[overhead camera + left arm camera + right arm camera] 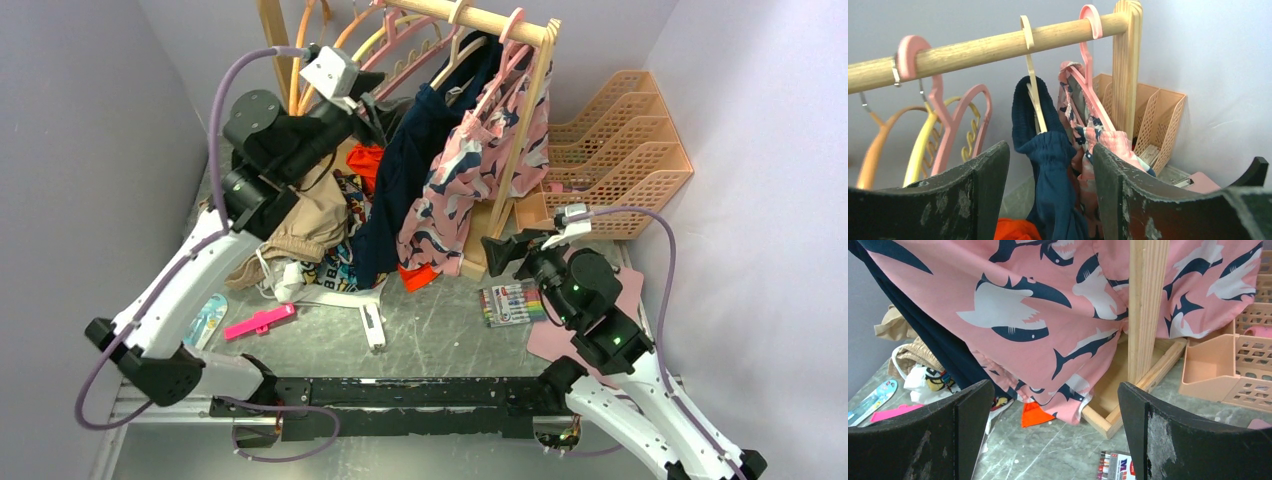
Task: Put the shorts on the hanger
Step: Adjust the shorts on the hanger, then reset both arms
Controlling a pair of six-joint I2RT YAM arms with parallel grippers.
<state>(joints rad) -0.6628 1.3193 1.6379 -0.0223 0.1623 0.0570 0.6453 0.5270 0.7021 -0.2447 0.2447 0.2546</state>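
Observation:
The navy shorts (1053,165) hang by their elastic waistband from the cream hanger (1037,102), whose hook is over the wooden rod (983,49). In the top view the shorts (395,185) drape down from the rod beside the pink shark-print shorts (480,170). My left gripper (1050,195) is open just in front of the waistband, with the fabric in the gap and daylight at the left finger (983,185). From above, the left gripper (380,106) is up at the rack. My right gripper (1053,435) is open and empty, well above the table near the rack's base (497,255).
Pink hangers (955,120) and a yellow one (920,145) hang on the rod's left. A heap of clothes with a tan garment (310,225) lies under the rack. On the table are a marker pack (512,303), a peach organiser (615,160), a pink clip (260,322) and a white hanger (360,305).

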